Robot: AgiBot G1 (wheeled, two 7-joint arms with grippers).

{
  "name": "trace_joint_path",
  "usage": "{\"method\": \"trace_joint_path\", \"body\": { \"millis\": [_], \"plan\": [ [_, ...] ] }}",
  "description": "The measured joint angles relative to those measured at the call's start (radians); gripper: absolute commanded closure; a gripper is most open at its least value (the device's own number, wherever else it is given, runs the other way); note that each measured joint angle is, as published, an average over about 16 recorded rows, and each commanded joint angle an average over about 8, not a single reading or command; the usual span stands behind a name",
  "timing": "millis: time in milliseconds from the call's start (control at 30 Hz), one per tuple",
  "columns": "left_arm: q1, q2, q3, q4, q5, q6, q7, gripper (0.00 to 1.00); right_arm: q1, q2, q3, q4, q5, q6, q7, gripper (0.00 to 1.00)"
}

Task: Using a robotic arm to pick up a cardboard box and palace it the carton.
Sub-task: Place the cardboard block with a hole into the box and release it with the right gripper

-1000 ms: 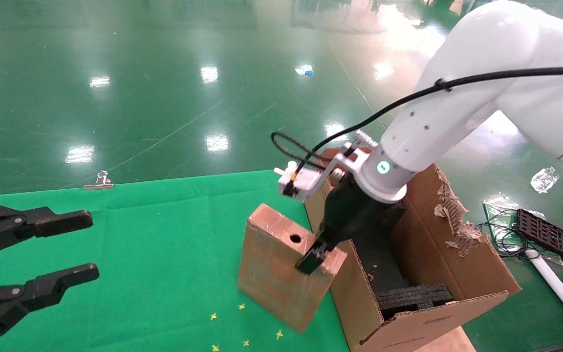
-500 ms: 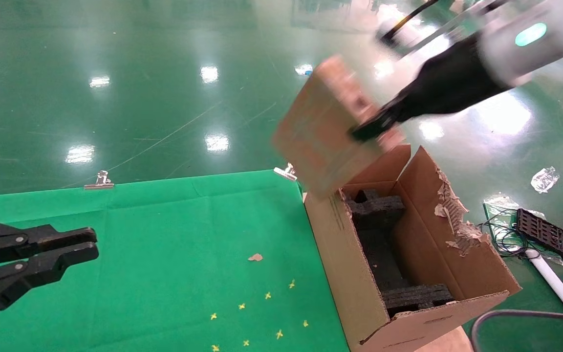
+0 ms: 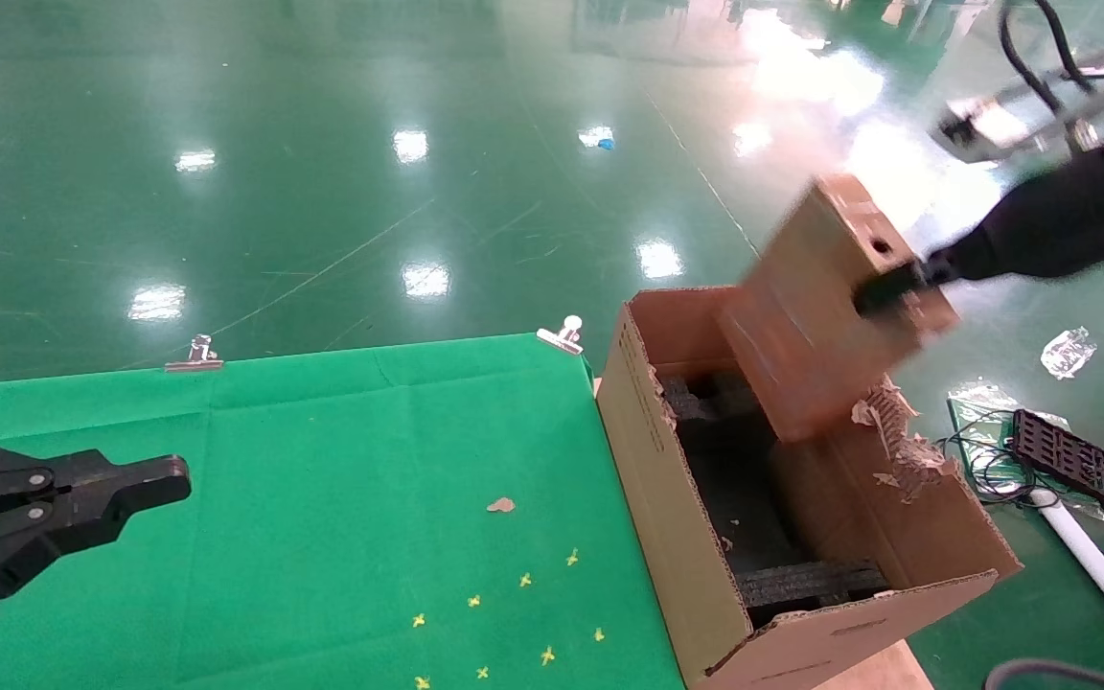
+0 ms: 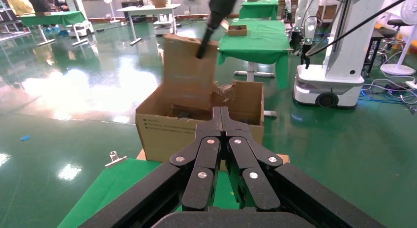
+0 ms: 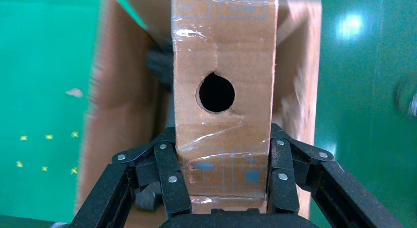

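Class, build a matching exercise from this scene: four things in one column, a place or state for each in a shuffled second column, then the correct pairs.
1. cardboard box
2. carton
3. left gripper
4. right gripper

A. shut, holding nothing, over the green cloth
B. open at the top, black foam inside
C. held in the air above the carton
D. clamped on the box's taped end

Pairs: 1-C, 2-B, 3-A, 4-D

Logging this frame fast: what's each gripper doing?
Left gripper: shut, empty, over the green table.
Right gripper: shut on the cardboard box, above the carton.

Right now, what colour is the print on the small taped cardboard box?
Blue, on the brown cardboard box; clearest in the right wrist view.
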Motion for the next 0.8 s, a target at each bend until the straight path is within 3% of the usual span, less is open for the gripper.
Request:
{"method": "trace_joint_path", "body": {
  "millis": [133, 167, 800],
  "plan": [
    [0.0, 0.0, 0.0, 0.0, 0.0, 0.0, 0.0, 0.03, -0.034, -0.009, -0.02, -0.078, -0.024, 0.014, 0.023, 1.0],
    [0.0, 0.0, 0.0, 0.0, 0.0, 0.0, 0.0, 0.0, -0.042, -0.013, -0.024, -0.098, -0.029, 0.019, 0.028, 1.0],
    [0.0, -0.001, 0.001, 0.0, -0.001, -0.001, 0.001, 0.0, -0.167, -0.121, -0.061, -0.37, -0.069, 0.103, -0.051, 1.0]
  ]
}}
